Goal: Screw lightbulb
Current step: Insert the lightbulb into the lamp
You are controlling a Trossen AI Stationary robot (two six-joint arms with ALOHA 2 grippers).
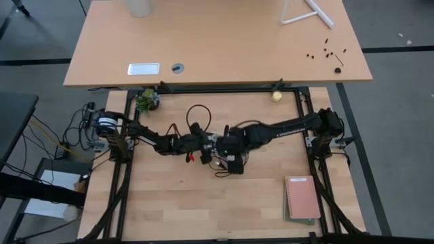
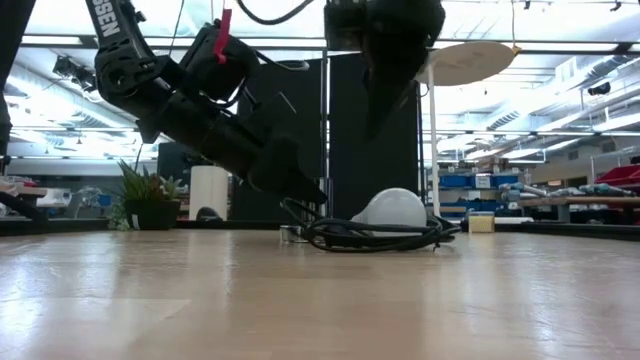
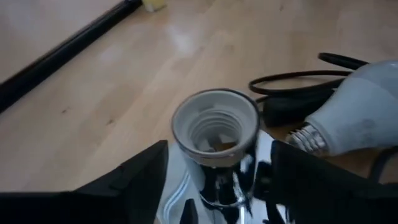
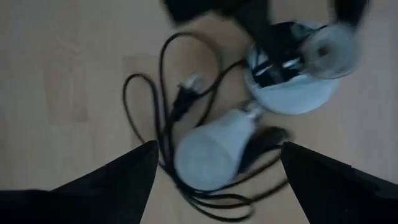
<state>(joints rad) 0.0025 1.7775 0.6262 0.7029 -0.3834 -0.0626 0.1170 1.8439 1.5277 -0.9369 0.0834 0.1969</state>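
Risk: white pear-shaped lightbulb [image 4: 208, 152], lying centre frame amid black cord [image 4: 146, 112], may roll when grasped by spread-fingered right gripper [image 4: 214, 186]; silver round socket [image 3: 214, 127] is being released by left gripper [image 3: 217, 180].

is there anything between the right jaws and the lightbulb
No. In the right wrist view the right gripper hangs open above the lightbulb, with only air between; the black cord loops beside it.

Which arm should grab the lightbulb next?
Right, probably. Its open claw hangs right above the lightbulb, which lies free on the cord. The left claw is open around the socket.
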